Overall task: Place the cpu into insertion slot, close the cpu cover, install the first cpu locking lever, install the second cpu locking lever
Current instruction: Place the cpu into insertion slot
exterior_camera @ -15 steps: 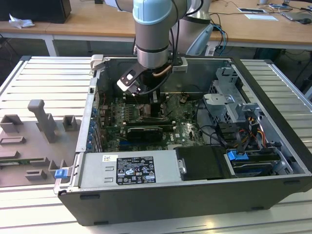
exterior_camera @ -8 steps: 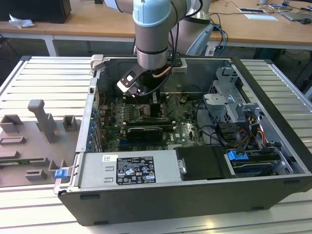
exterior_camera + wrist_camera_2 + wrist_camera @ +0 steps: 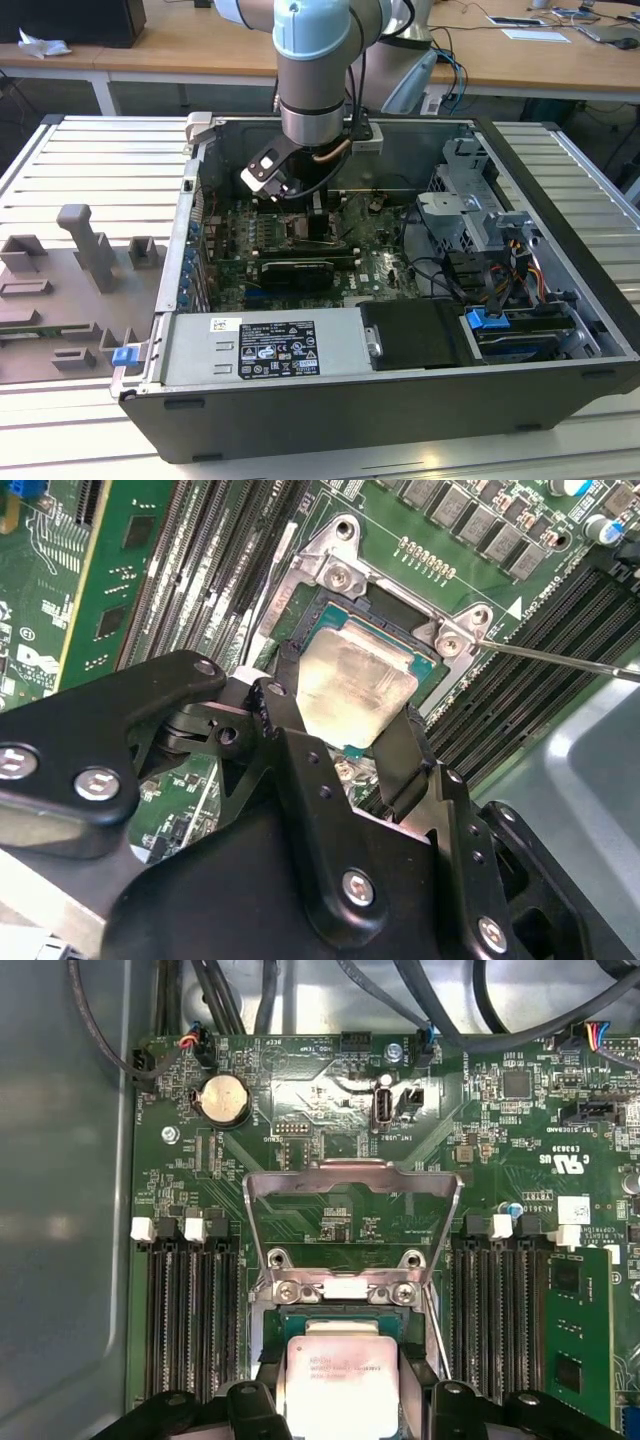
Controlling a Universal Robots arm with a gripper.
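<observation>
The pincer (image 3: pixel 347 712) grips the cpu (image 3: pixel 342 1385) by its edges at the insertion slot (image 3: pixel 338 574), while the cpu cover (image 3: pixel 350 1168) stands open and the locking levers (image 3: pixel 560 658) are not yet latched.

Raised cpu cover (image 3: pixel 350 1170) just beyond the fingers (image 3: pixel 402 755) on the cpu (image 3: pixel 355 690), memory slots (image 3: pixel 190 1320) on 2 sides, open room above.

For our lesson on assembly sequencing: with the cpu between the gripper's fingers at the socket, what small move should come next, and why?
Probably lower the cpu straight down into the insertion slot: the gripper holds it by two edges right over the slot, and the cpu cover stands open.
</observation>
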